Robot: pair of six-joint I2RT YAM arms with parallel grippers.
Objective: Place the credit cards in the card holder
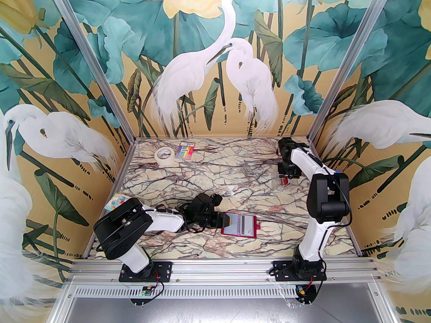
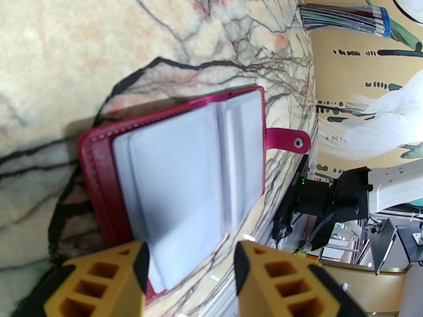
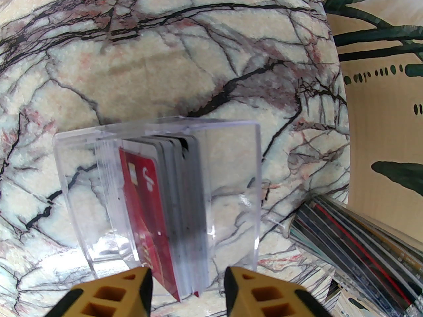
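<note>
Left fingers (image 2: 96, 276) spread at the card holder (image 2: 96, 163), right fingers (image 3: 264, 300) spread around credit cards (image 3: 145, 203), their print unreadable.

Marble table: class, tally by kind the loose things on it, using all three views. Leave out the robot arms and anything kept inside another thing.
Card holder: 1
Clear plastic case: 1
Clear pack of pencils: 1
Tape roll: 1
Rainbow-striped packet: 1
Patterned packet: 1
Total: 6
</note>
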